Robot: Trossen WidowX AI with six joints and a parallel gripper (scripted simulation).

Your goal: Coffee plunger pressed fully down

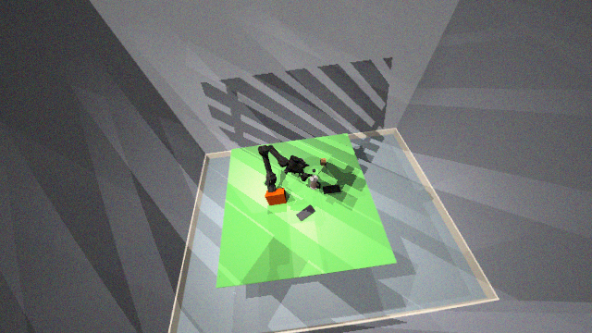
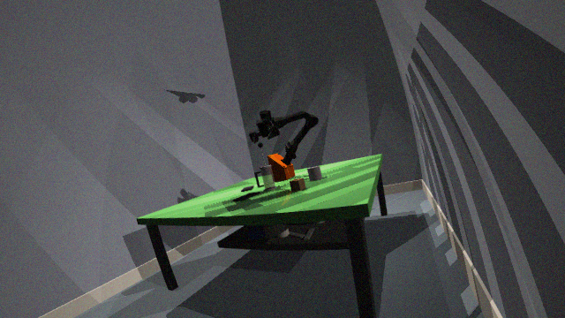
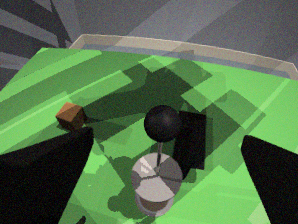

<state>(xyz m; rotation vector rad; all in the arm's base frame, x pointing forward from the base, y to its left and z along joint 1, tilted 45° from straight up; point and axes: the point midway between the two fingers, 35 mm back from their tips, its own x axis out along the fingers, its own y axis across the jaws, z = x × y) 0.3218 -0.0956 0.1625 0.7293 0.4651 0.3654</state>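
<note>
Hovering near raised plunger knob (image 1: pixel 314 170) (image 2: pixel 260 145) (image 3: pixel 162 123), tool (image 1: pixel 307 171) (image 2: pixel 255 135) (image 3: pixel 169 139) open, nothing gripped; no writing legible.

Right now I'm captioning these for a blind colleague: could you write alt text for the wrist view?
The open gripper's two dark fingers flank a coffee press, its black plunger knob raised on a thin rod. A brown block and a flat black slab lie on the green table.

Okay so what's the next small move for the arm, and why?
Probably lower the end effector slightly toward the plunger knob: its fingers stand open either side of the knob in the wrist view, and the rod below remains exposed.
</note>
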